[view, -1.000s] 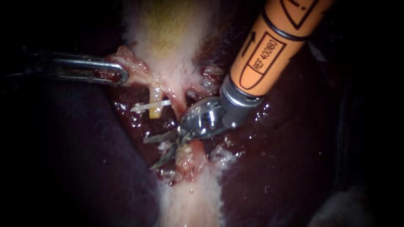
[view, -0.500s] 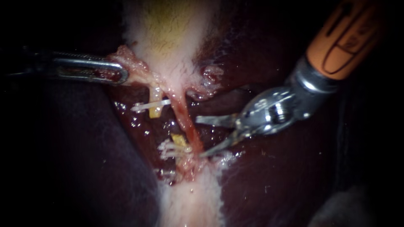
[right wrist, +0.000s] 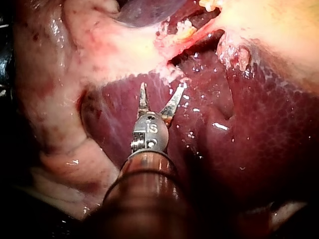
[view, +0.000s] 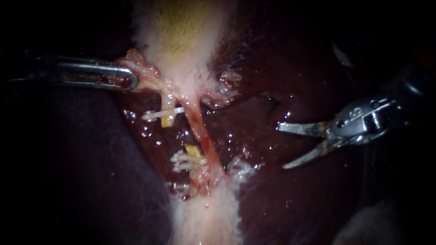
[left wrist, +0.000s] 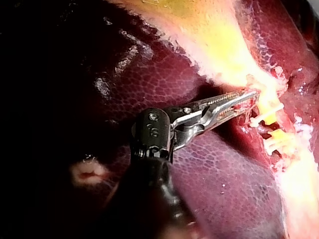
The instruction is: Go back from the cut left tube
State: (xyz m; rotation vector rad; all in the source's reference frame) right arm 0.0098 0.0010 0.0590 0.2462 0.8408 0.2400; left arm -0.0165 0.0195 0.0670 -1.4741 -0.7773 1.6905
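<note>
Left tube (view: 168, 120) lies cut in 2 on the liver (view: 290, 199), just left of the uncut right tube (view: 200, 131) and well apart from the right instrument (view: 281, 147).

The liver is dark red and wet and fills most of the endoscope view. The gallbladder (view: 181, 31), pale with a yellow patch, hangs at top centre and narrows toward the 2 tubes. Below them a pale band of tissue (view: 204, 218) runs to the bottom edge.

The left instrument (view: 132, 81) reaches in level from the left. Its jaws are clenched on a pink flap at the gallbladder's lower left edge. The left wrist view shows the same hold, with the jaws (left wrist: 251, 97) closed over pale tissue and the clipped stumps just ahead of them.

The right instrument sits far right over bare liver. Its 2 blades are spread in a V, point toward the tubes and grip nothing. In the right wrist view the blades (right wrist: 162, 87) gape above the liver with a clear gap, short of the pale tissue ahead.

The tube's upper stump is short and yellow and hangs from the gallbladder's neck. Its lower stump (view: 193, 151) is a small yellow end beside the pink right tube, with bare liver between the 2 stumps.

1 white clip (view: 159, 115) crosses the upper stump. A cluster of white clips (view: 181, 162) sits on the lower stump.
</note>
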